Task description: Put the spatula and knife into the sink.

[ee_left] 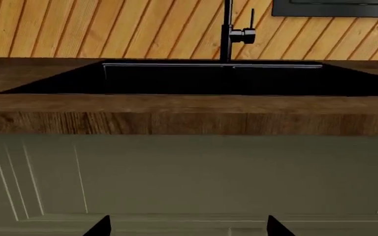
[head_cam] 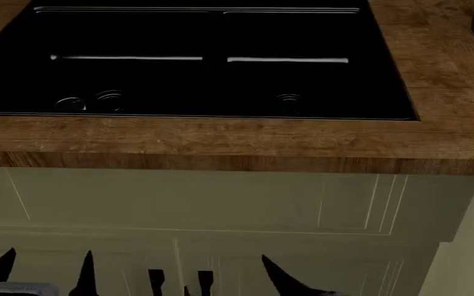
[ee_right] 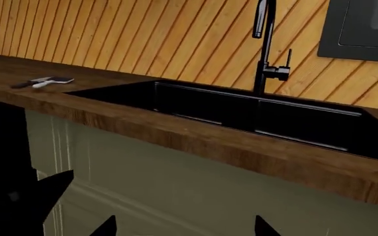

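Wooden tabletop (head_cam: 220,139) around the empty black sink (head_cam: 195,61). Both tools, left (ee_left: 187,227) and right (ee_right: 183,227), low before it, spread open, empty. Spatula (ee_right: 56,80) and knife (ee_right: 26,84) left of sink. Approach stage; next, reaching there.

Even, soft light; sharp renders

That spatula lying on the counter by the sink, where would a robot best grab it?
Probably by its thin pale handle, coming straight down from above. The spatula lies flat on the counter, so the wide blade offers little to pinch, while the narrow handle would fit between closing fingers. The knife lies close alongside, so the aim must be careful. Both look small here.
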You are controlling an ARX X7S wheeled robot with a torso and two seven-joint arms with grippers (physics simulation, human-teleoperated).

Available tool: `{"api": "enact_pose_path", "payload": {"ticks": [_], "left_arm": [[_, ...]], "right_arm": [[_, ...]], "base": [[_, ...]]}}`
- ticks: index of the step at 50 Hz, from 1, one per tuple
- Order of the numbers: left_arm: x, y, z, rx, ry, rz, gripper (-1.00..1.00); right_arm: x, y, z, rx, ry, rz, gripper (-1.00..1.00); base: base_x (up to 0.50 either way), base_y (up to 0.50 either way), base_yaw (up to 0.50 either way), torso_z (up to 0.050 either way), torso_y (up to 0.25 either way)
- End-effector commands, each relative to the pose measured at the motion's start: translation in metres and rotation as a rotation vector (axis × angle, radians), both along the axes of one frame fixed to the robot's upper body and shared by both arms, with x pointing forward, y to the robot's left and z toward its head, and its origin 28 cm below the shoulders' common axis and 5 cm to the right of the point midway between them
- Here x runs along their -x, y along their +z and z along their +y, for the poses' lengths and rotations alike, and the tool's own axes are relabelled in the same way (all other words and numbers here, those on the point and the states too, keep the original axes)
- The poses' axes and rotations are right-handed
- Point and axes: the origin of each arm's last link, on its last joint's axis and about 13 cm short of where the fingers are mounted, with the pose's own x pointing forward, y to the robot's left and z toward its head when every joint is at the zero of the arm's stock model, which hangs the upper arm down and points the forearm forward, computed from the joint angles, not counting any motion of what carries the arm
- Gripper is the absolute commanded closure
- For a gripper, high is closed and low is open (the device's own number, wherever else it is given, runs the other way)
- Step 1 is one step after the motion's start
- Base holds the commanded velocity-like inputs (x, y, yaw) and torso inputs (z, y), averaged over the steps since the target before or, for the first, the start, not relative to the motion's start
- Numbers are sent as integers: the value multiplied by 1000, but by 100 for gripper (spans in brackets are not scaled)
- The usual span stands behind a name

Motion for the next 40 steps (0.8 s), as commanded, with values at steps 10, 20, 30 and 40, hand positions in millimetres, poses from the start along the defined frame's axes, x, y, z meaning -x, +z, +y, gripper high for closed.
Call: {"api": "enact_pose_path", "payload": {"ticks": [10,20,30,40], "left_arm": [[-9,102,24,28,49,-8,-100],[-21,134,37,23,104,16,-100],[-34,172,52,40,161,-5,-100],[-40,175,62,11,155,-15,-100]], "right_arm": [[11,39,3,33,152,-37,-100],[14,55,-1,22,156,-40,-100],[19,71,-8,23,120,-50,-100],[11,94,-19,13,78,-33,-100]], "base": [[0,0,0,0,0],[0,0,0,0,0],[0,0,0,0,0],[0,0,0,0,0]]}}
